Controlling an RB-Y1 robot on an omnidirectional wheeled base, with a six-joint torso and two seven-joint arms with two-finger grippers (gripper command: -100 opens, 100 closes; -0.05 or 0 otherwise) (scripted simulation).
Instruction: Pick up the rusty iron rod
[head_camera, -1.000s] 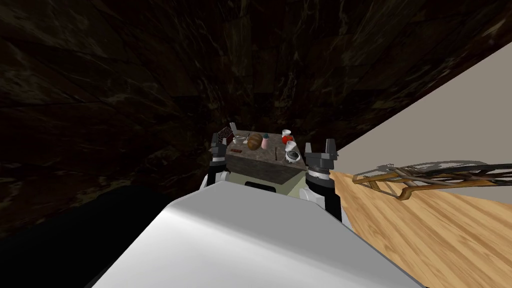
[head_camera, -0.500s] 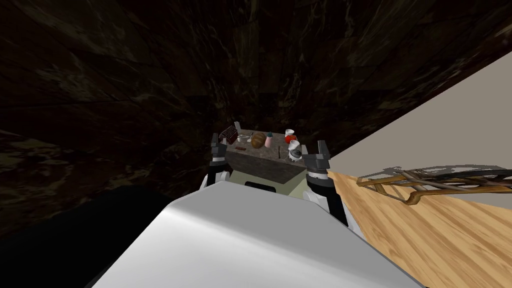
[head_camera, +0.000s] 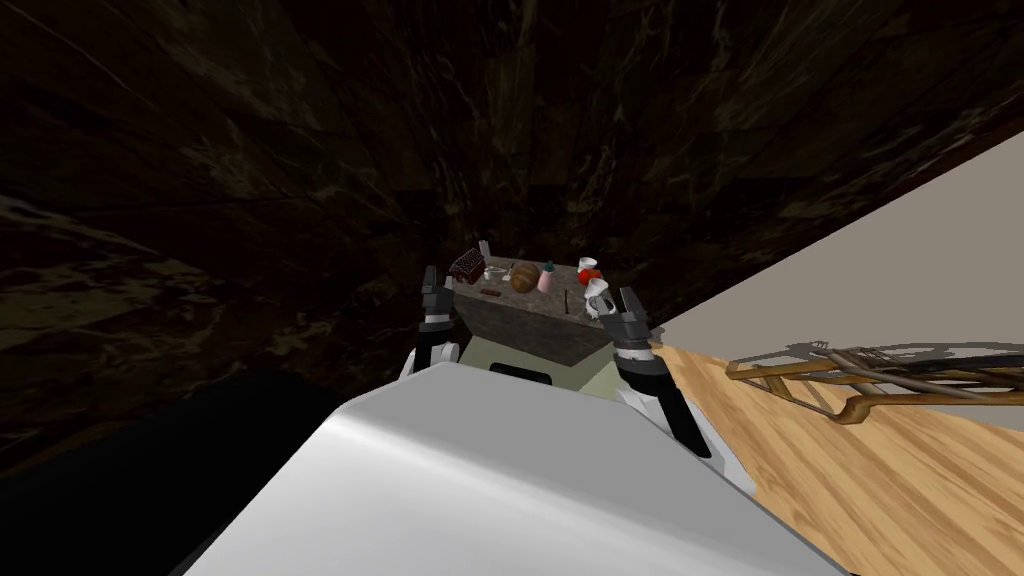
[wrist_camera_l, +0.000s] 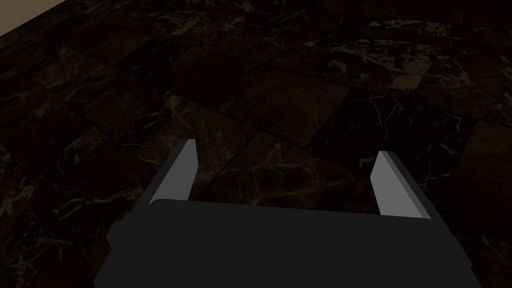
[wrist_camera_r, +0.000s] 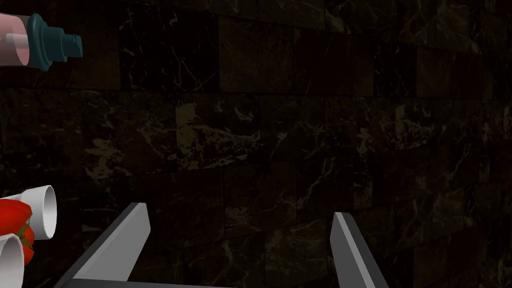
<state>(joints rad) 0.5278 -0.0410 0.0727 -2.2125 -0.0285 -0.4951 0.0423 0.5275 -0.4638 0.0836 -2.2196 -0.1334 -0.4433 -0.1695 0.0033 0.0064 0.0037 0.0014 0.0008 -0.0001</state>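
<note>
- Your right claw (wrist_camera_r: 240, 212) is spread wide with nothing in it. It sits at the right end of the counter (head_camera: 520, 325), facing dark marbled tiles.
- Your left claw (wrist_camera_l: 287, 157) is also wide apart and empty, at the counter's left end.
- The rod (head_camera: 566, 300) is thin and dark. It lies on the counter top toward the right side, between the pink bottle (head_camera: 545, 281) and the white cup (head_camera: 597, 292).
- Neither claw touches the rod.

dark marble tiling (head_camera: 250, 150), wood floor (head_camera: 900, 480), small table (head_camera: 525, 322)
</note>
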